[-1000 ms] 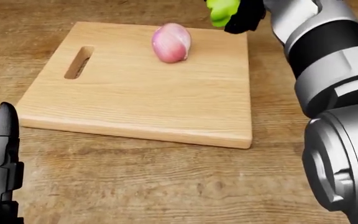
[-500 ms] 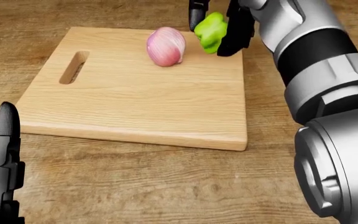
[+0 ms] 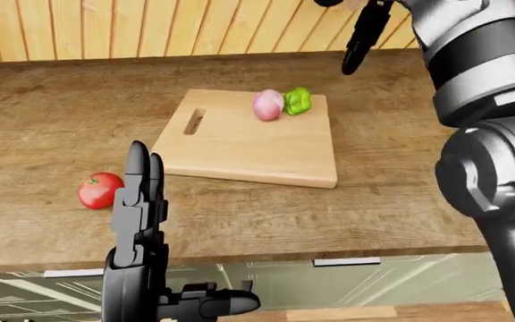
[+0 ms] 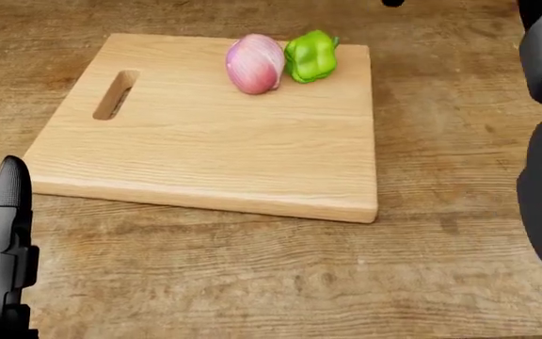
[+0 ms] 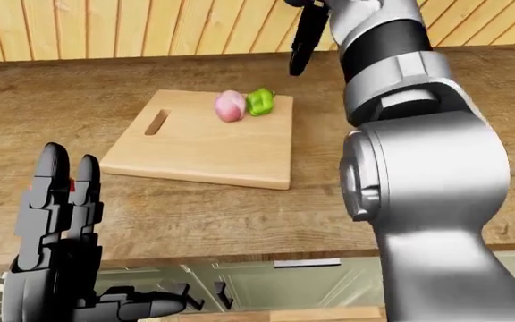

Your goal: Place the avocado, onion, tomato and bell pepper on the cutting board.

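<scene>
Now the green bell pepper sits on the cutting board near its top right corner in the head view, touching the pinkish onion just left of it. Off the board, the tomato lies on the wooden surface. Above the board, the right hand hangs empty, fingers loosely apart. Lower left, the left hand stands upright, fingers straight, holding nothing.

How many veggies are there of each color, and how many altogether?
Pink: 1, the onion on the cutting board.
Green: 1, the bell pepper beside it on the board.
Red: 1, the tomato on the counter.
Total: 3. No avocado shows in these views.
</scene>
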Robot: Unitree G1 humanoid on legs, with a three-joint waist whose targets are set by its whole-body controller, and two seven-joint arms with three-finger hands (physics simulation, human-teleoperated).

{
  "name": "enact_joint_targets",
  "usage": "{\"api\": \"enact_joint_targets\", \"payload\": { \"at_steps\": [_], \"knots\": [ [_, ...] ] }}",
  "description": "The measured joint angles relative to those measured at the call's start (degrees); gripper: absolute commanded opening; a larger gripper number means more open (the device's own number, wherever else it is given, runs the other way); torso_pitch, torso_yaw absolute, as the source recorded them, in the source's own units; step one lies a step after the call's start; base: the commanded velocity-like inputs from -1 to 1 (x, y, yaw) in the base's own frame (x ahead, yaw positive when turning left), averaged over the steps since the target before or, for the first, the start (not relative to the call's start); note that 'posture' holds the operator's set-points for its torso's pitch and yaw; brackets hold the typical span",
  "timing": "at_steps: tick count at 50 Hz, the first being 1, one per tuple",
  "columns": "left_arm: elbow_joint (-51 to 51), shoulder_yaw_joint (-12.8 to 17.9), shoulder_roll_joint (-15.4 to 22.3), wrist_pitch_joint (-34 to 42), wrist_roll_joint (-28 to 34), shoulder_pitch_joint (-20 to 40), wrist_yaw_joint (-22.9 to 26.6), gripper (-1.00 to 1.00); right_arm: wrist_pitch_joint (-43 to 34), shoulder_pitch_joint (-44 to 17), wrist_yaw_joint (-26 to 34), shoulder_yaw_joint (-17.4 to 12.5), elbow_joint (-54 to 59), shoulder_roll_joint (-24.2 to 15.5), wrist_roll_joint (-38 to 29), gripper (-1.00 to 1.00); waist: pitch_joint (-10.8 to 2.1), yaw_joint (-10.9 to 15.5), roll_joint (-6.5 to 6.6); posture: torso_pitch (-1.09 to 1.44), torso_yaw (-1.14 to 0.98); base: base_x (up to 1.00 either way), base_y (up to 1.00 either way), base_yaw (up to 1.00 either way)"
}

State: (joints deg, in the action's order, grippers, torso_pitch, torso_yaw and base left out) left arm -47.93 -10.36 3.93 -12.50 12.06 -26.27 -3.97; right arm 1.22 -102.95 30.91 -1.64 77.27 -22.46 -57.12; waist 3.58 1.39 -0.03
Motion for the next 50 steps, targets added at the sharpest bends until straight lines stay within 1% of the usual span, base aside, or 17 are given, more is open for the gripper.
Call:
{"api": "enact_joint_targets", "payload": {
  "at_steps": [2,4,6,8,12,15,18,19,20,21,23,28,32,36,40,47,50],
  "knots": [
    [0.0,0.0,0.0,0.0,0.0,0.0,0.0,1.00,-1.1,-2.0,0.3,-0.4,-0.6,-2.3,0.2,1.00,-0.24,0.0,-0.18,0.00,0.00,0.00,0.00,0.00],
    [-0.1,-0.1,-0.1,0.0,0.1,0.1,-0.1,1.00,-1.7,-2.9,0.9,-0.1,-1.0,-4.9,-0.3,1.00,-0.46,0.1,-0.45,0.00,0.00,0.00,0.00,0.00],
    [-0.1,-0.2,0.0,-0.1,0.2,0.1,-0.1,1.00,-1.2,-2.7,0.5,0.7,-0.9,-7.6,-1.8,1.00,-0.59,0.1,-0.72,0.00,0.00,0.00,0.00,0.00],
    [0.0,-0.1,0.0,-0.2,0.3,0.2,-0.2,1.00,-0.8,-1.9,0.4,0.8,-0.6,-10.1,-3.3,1.00,-0.56,0.0,-0.86,0.00,0.00,0.00,0.00,0.00],
    [0.4,-0.4,0.0,-0.5,1.0,0.0,-0.5,1.00,0.2,0.2,3.4,0.8,0.3,-15.5,-6.3,1.00,0.01,0.1,-0.88,0.00,0.00,0.00,0.00,0.00],
    [0.7,-0.5,0.1,-0.5,1.3,0.0,-0.7,1.00,1.1,0.3,5.6,0.5,0.7,-19.3,-8.4,1.00,0.50,0.1,-0.54,0.00,0.00,0.00,0.00,0.00],
    [0.7,-0.9,0.2,-0.4,1.7,0.0,-0.8,1.00,2.2,0.4,7.2,-0.4,-0.5,-22.8,-9.7,1.00,0.59,0.0,-0.24,0.00,0.00,0.00,0.00,0.00],
    [0.8,-1.5,0.2,-0.3,1.9,0.4,-0.6,1.00,4.5,2.8,8.9,-0.8,-2.7,-26.4,-9.5,1.00,0.38,0.7,-0.56,0.00,0.00,0.00,0.00,0.00],
    [0.6,-1.7,0.1,-0.5,2.1,0.2,-0.7,1.00,6.8,5.7,11.0,-1.6,-4.7,-29.9,-9.3,1.00,0.38,0.9,-1.02,0.00,0.00,0.00,0.00,0.00],
    [0.4,-1.4,0.1,-0.5,2.1,-0.1,-0.9,1.00,8.3,7.9,12.8,-2.4,-5.6,-32.3,-9.2,1.00,0.37,0.6,-1.32,0.00,0.00,0.00,0.00,0.00],
    [0.7,-1.0,0.3,-0.3,2.2,0.1,-1.4,1.00,9.2,10.2,15.1,-3.4,-5.1,-34.8,-9.4,1.00,0.14,0.0,-1.34,0.00,0.00,0.00,0.00,0.00],
    [0.8,-1.9,0.5,0.2,2.3,0.5,-1.3,1.00,10.8,16.3,16.9,-5.1,-6.8,-37.0,-7.8,1.00,-0.04,-0.5,-0.70,0.00,0.00,0.00,0.00,0.00],
    [0.6,-2.0,0.6,0.2,2.4,0.6,-1.5,1.00,11.9,19.3,17.5,-5.5,-7.6,-37.7,-5.9,1.00,0.12,-0.6,-0.51,0.00,0.00,0.00,0.00,0.00],
    [0.8,-2.0,0.8,0.3,2.3,0.6,-1.6,1.00,12.7,23.3,17.1,-6.0,-9.2,-37.4,-3.8,1.00,-0.02,-0.6,-0.89,0.00,0.00,0.00,0.00,0.00],
    [1.0,-2.0,0.9,0.2,2.3,0.5,-1.7,1.00,13.0,26.3,17.0,-5.8,-9.4,-37.1,-2.1,1.00,-0.12,-0.5,-1.25,0.00,0.00,0.00,0.00,0.00],
    [1.4,-2.1,1.0,0.0,2.4,0.5,-1.9,1.00,14.4,30.5,19.2,-5.8,-11.5,-37.5,-0.4,1.00,-0.36,-0.4,-1.66,0.00,0.00,0.00,0.00,0.00],
    [1.5,-2.2,1.0,0.0,2.5,0.7,-1.9,1.00,14.7,31.0,19.0,-5.5,-10.9,-36.9,-0.4,1.00,-0.51,-0.5,-1.67,0.00,0.00,0.00,0.00,0.00]
  ]
}}
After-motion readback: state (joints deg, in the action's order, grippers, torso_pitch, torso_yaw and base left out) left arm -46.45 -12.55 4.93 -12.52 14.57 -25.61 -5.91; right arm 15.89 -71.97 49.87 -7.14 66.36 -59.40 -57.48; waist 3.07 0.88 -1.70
